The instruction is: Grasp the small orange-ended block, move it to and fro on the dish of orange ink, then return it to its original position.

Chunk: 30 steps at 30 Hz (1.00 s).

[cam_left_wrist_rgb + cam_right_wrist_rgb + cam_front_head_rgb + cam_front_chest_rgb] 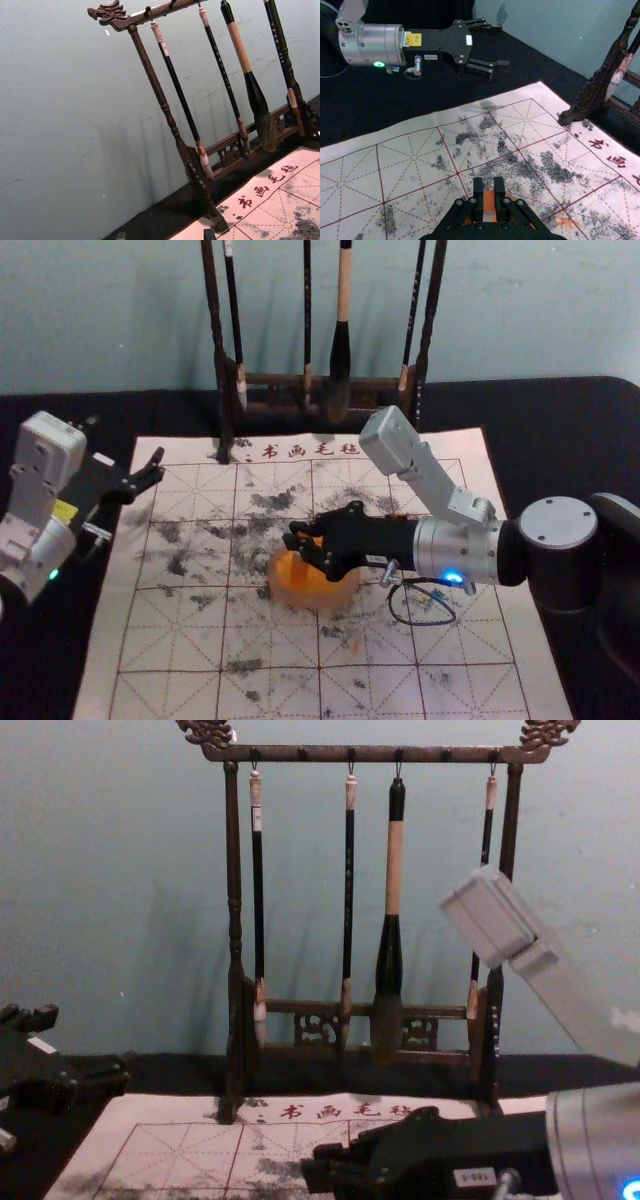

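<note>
head view: the right gripper [300, 544] reaches over the round, translucent dish [330, 595]; clenched between its fingertips is the small block [299, 570], upright presumably to ink its end. well apart, the left gripper [157, 468] is parked, fingers spread.

right wrist view: i see black fingers clenching the flat-faced block, orange and pale.

chest view: beyond the right fingers, bristled brushes [390, 950] hang from a carved, dark rack [320, 755].

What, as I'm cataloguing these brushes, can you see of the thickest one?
The thick brush hangs upright from the rack's top bar by a thin dark loop, third of four from the left. Its wooden-looking handle is black on top, pale midway, glossy black where it flares. The brownish bristles point down; nothing grips it.
</note>
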Tool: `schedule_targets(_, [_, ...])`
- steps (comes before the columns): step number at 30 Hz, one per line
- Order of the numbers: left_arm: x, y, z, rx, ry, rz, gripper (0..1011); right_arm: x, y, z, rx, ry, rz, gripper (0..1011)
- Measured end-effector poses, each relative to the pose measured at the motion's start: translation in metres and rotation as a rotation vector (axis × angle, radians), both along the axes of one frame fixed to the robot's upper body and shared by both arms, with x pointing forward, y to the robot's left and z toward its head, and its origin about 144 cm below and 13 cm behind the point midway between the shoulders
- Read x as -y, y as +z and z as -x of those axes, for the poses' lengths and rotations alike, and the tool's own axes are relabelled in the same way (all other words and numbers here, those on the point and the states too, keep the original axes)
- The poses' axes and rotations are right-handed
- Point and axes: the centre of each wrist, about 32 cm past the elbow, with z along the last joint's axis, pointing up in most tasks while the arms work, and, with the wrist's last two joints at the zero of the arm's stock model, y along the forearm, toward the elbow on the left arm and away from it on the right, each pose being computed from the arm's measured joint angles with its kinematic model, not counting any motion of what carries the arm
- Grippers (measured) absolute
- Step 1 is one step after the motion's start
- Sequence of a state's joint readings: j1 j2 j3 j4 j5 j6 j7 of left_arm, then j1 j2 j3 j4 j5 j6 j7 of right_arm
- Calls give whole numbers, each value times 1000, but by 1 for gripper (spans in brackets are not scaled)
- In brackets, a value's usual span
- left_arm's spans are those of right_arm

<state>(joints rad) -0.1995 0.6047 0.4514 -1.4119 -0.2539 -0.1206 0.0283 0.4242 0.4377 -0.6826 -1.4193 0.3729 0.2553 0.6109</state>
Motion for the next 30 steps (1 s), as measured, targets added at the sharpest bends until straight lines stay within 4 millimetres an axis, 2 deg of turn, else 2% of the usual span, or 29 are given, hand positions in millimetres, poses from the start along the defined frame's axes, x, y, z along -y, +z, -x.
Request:
schedule_targets(14, [0,0,0,0,0,0,1001,-4,-1,-8,-1,-23,-1,125])
schedule_targets(30, [0,0,0,0,0,0,1001,5,1,-12,12,-60,8,125])
